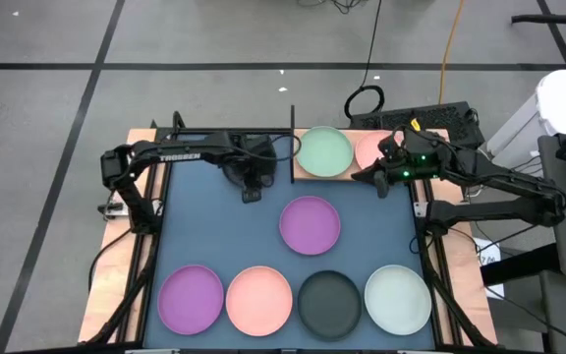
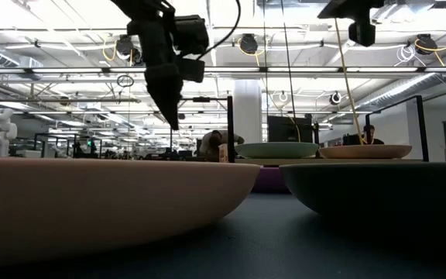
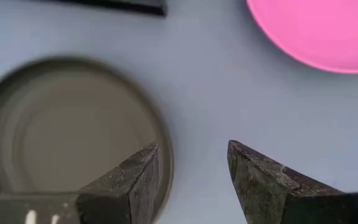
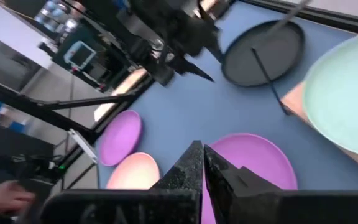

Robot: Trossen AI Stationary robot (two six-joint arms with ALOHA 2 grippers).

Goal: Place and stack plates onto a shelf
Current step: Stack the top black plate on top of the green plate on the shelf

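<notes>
Two plates lie side by side on the light-wood shelf (image 1: 308,174) at the far edge: a mint one (image 1: 324,150) and a pink one (image 1: 369,149). The shelf's black rail (image 1: 292,143) stands at its left end. Left of the rail a black plate (image 3: 67,130) lies flat on the mat. My left gripper (image 3: 191,177) hangs open above the black plate's rim, pointing down and well clear of the mat (image 2: 174,116). My right gripper (image 4: 202,163) is shut and holds nothing. It hovers by the middle of the shelf's near edge.
A purple plate (image 1: 310,224) lies in the middle of the blue mat (image 1: 204,236). Along the near edge lie a purple plate (image 1: 191,300), a pink one (image 1: 258,300), a black one (image 1: 329,302) and a mint one (image 1: 398,298). Cables and a keyboard sit behind the shelf.
</notes>
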